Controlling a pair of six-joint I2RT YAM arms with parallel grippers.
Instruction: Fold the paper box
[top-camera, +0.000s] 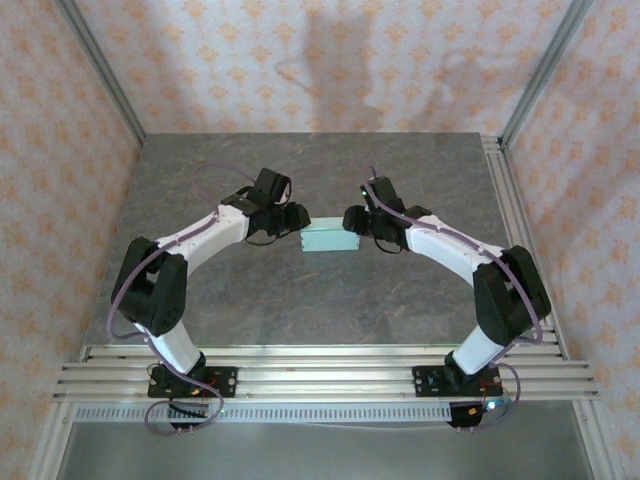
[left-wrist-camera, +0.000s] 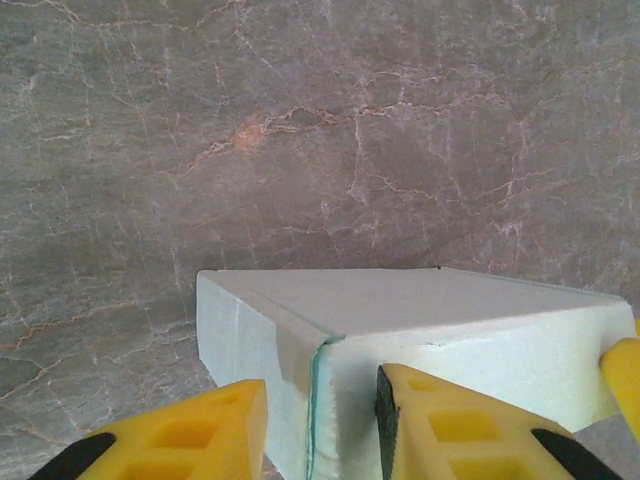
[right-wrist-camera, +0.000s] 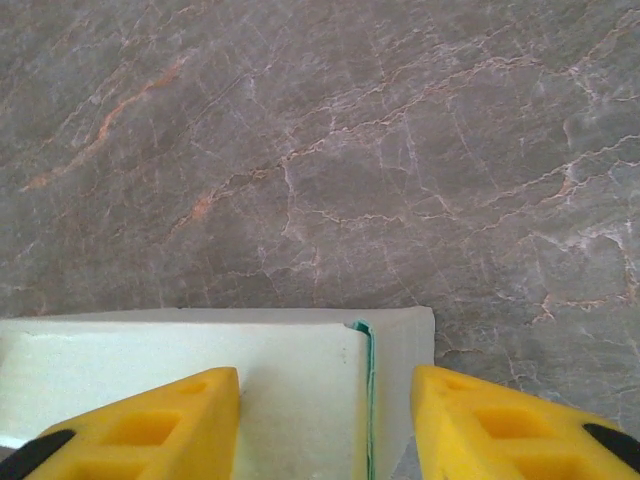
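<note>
Yellow fingers of the left gripper up close, parted either side of one end corner of the paper box; same for the right gripper, spread across the opposite end beside a flap seam. Cannot tell whether pinching the card or merely bracketing it. Sits closed and rectangular on the table, midway between both grippers. Seems braced from both ends to hold the flaps tucked and prevent sliding. Looks nearly finished, with only the end seams left to press home.
</note>
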